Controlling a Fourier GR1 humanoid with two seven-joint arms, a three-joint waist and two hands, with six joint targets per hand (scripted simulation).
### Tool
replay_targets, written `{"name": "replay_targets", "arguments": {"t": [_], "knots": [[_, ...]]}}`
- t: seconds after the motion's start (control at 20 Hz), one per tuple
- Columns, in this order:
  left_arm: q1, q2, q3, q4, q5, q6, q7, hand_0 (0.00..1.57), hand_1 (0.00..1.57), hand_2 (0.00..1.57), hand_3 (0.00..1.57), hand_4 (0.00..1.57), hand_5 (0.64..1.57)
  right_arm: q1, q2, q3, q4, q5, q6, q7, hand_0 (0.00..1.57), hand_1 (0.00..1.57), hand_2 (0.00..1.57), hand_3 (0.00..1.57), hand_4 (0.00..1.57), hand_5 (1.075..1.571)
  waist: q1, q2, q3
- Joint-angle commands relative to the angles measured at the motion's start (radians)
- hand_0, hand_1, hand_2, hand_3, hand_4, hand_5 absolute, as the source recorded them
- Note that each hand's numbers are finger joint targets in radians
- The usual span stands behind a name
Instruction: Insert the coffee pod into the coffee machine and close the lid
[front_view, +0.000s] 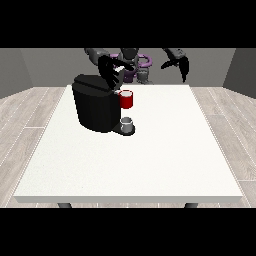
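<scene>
A white table (150, 165) fills most of the front view, with the robot small behind its far edge. Toward the table's left half stands a black coffee machine (95, 107), a bulky dark block with its top sloping up to the left. Right above the machine's top right corner hangs the hand at the view's left (111, 72); its black fingers (120, 80) point downward and bend over the machine's head, but whether they pinch anything there cannot be told. Just beside the machine's right side, at its head, sits a red round part (126, 99) with a pale rim on top; it may be the coffee pod or its holder, and which cannot be told. Below it, on the machine's low dark base, stands a small grey cup (127, 124). Well apart, at the far right edge of the table, the hand at the view's right (179, 64) hangs in the air, fingers curled downward and holding nothing.
</scene>
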Motion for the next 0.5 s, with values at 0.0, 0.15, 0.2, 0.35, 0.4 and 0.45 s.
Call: {"name": "replay_targets", "arguments": {"t": [0.0, 0.15, 0.2, 0.35, 0.4, 0.45], "knots": [[-0.019, -0.016, -0.033, 0.004, -0.012, -0.009, -0.008, 0.0, 0.0, 0.0, 0.0, 0.38, 1.571, -0.107, 0.051, 0.081, -0.045, 0.036, 0.031, -0.069, 0.0, 0.0, 0.0, 0.0, 0.2, 1.571, 0.094, 0.022, -0.0203], [-0.029, -0.026, -0.036, -0.01, 0.001, -0.013, 0.005, 0.0, 0.0, 0.0, 0.0, 0.33, 1.571, -0.131, -0.004, 0.047, -0.047, 0.03, 0.041, -0.039, 0.0, 0.0, 0.0, 0.0, 0.26, 1.571, 0.119, 0.022, -0.0195], [-0.034, -0.01, -0.029, -0.003, 0.0, -0.02, -0.022, 0.0, 0.0, 0.0, 0.0, 0.33, 1.571, -0.113, 0.021, 0.061, -0.07, 0.037, 0.027, -0.052, 0.0, 0.0, 0.0, 0.0, 0.27, 1.571, 0.116, 0.03, -0.0198], [-0.041, -0.027, -0.038, 0.001, 0.008, -0.025, -0.009, 0.0, 0.0, 0.0, 0.0, 0.39, 1.571, -0.133, 0.015, 0.052, -0.098, 0.037, 0.017, 0.024, 0.0, 0.0, 0.0, 0.0, 0.1, 1.571, 0.156, 0.026, -0.0197], [-0.066, -0.023, -0.043, -0.013, 0.006, -0.028, -0.007, 0.0, 0.0, 0.0, 0.0, 0.38, 1.571, -0.137, -0.003, 0.043, -0.102, 0.035, 0.027, 0.024, 0.0, 0.0, 0.0, 0.0, 0.13, 1.571, 0.172, 0.048, -0.0189], [-0.084, -0.032, -0.059, -0.022, -0.009, -0.019, -0.01, 0.0, 0.0, 0.0, 0.0, 0.41, 1.571, -0.135, -0.012, 0.055, -0.115, 0.06, 0.013, 0.012, 0.0, 0.0, 0.0, 0.0, 0.1, 1.571, 0.189, 0.077, -0.0185]]}}
